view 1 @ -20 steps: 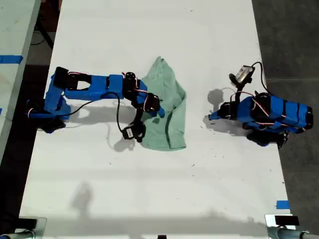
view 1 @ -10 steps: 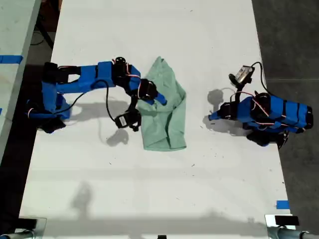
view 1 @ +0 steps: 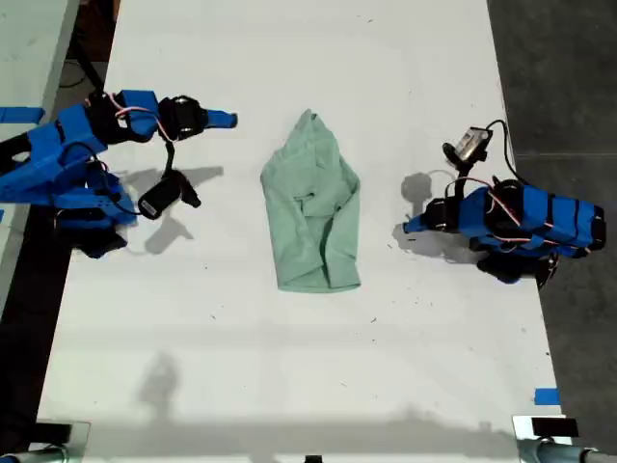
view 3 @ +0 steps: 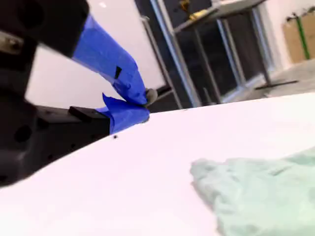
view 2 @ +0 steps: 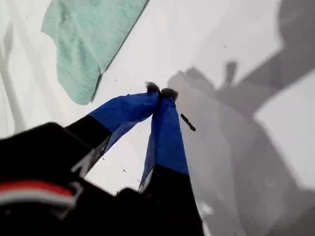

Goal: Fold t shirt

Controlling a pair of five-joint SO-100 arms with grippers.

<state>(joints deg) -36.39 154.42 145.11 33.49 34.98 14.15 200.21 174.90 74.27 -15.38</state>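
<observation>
The t shirt [view 1: 313, 207] lies mid table [view 1: 289, 367], already folded narrow. Its long axis runs top to bottom in the exterior view, pointed end up. My first gripper [view 1: 227, 120] sits off its exterior-left side, my second gripper [view 1: 410, 228] off the right, looking a bit nearer. Both sets of fingers are clenched on nothing.

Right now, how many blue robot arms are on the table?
2. One arm is at the exterior view's left, the other at its right, the t shirt between them. None seems hidden.
</observation>
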